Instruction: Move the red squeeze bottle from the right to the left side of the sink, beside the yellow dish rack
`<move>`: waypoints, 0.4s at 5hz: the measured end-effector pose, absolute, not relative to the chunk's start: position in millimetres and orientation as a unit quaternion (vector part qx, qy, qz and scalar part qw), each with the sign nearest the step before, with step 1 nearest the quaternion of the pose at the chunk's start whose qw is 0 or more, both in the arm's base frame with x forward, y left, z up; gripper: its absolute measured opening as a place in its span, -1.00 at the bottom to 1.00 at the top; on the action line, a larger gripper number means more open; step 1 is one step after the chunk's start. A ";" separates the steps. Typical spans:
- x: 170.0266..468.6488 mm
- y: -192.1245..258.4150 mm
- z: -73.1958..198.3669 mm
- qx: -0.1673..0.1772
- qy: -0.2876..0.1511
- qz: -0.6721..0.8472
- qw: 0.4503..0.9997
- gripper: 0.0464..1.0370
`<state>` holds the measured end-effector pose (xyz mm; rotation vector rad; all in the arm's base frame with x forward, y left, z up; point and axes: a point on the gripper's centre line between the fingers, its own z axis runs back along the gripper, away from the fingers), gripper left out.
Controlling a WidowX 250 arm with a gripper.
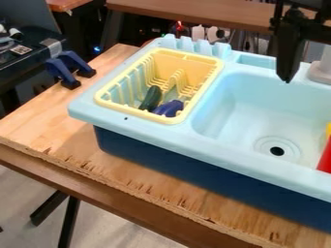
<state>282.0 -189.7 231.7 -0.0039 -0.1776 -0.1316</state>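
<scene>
Light-blue sink, below the pincer in the camera view. Has a round drain in the basin floor, nearer the camera than the pincer. Left of the pincer, well apart, bears a yellow dish rack, with a dark green item and a blue-purple item inside. Below and right of the pincer, a cut-off red item. Cannot tell whether wide, narrow or holding.

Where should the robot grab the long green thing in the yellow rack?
Around its middle, probably, coming down from above. The green thing is long and slim, so squeezing across its narrow width looks easiest. The yellow rack has walls that block the sides, and the purple thing sits close by.
</scene>
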 end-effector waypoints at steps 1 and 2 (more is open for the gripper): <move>282.3 -191.2 218.9 0.008 -0.073 -0.068 0.995 0.93; 282.0 -200.7 209.9 0.011 -0.086 -0.081 0.993 0.93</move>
